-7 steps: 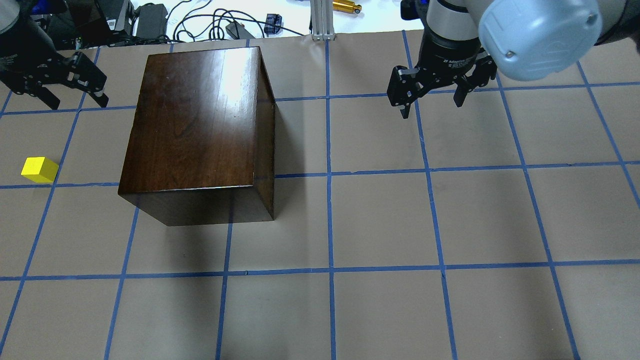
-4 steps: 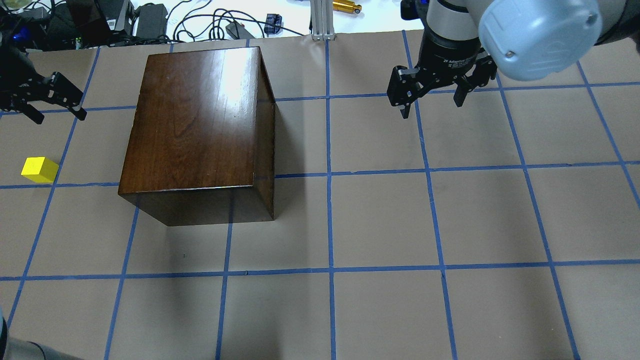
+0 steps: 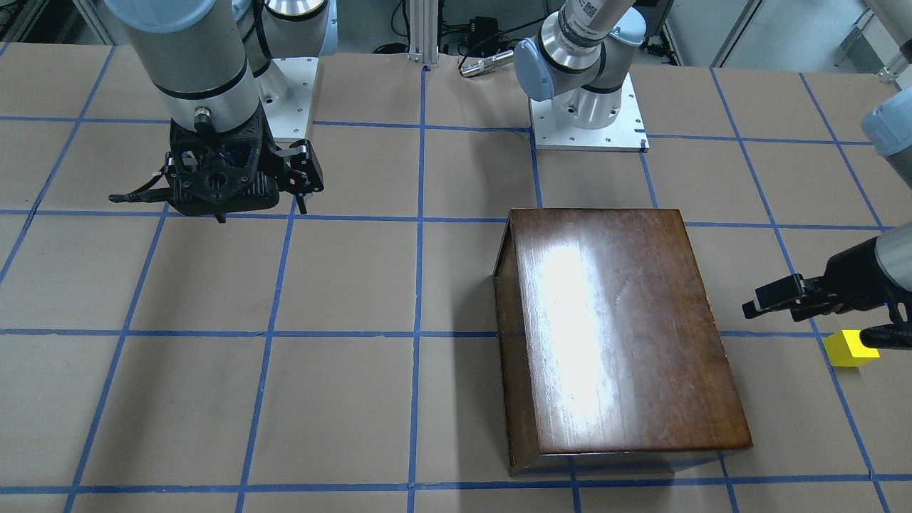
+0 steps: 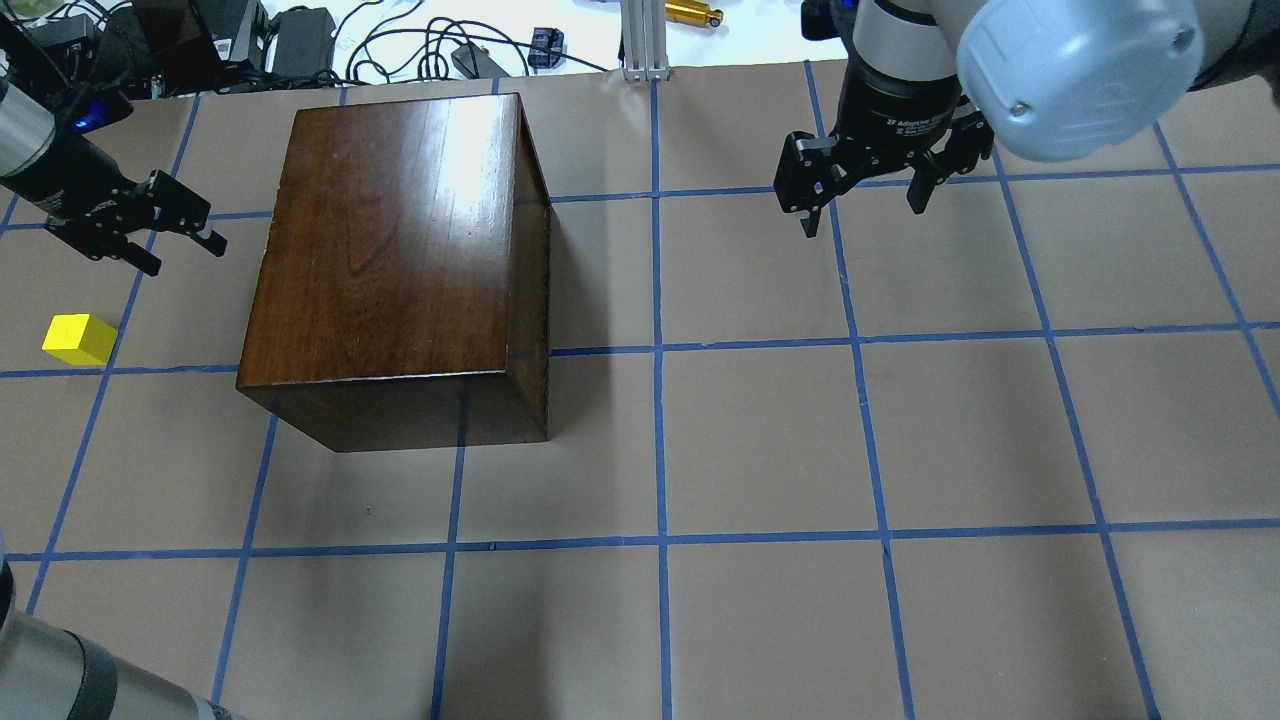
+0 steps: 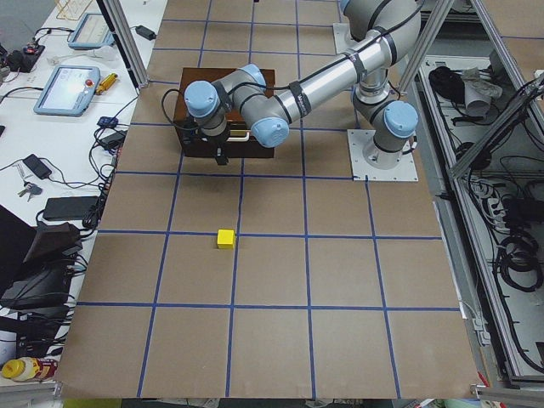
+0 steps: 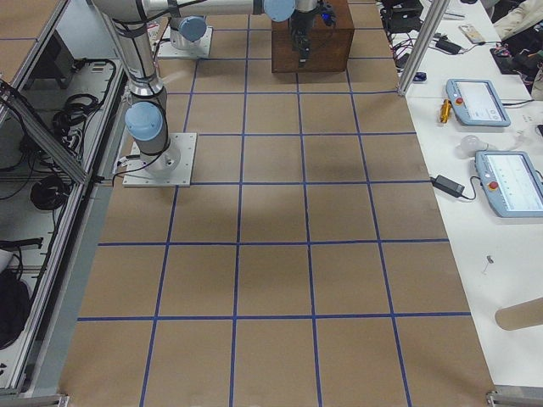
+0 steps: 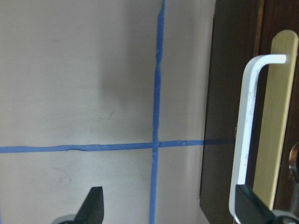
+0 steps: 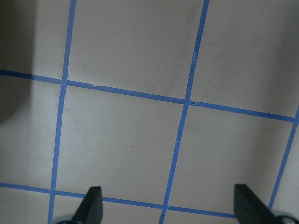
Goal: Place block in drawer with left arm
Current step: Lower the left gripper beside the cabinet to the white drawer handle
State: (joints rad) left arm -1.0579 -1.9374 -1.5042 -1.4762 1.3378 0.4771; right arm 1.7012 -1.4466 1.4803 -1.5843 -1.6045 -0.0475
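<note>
The yellow block lies on the table at the far left in the top view, at the far right in the front view and near the middle in the left side view. The dark brown wooden box stands right of it. Its drawer is shut; the left wrist view shows the drawer front with a white handle. My left gripper is open and empty. It hovers beside the box's drawer face, beyond the block and apart from it. My right gripper is open and empty at the far right.
Cables, power bricks and a metal post lie beyond the table's far edge. Blue tape lines grid the brown table. The right arm's base plate is bolted near the robot's edge.
My left gripper swung out to the left, then came back right and nearer, close to the box's drawer face. The block, the box and the right arm have not moved.
</note>
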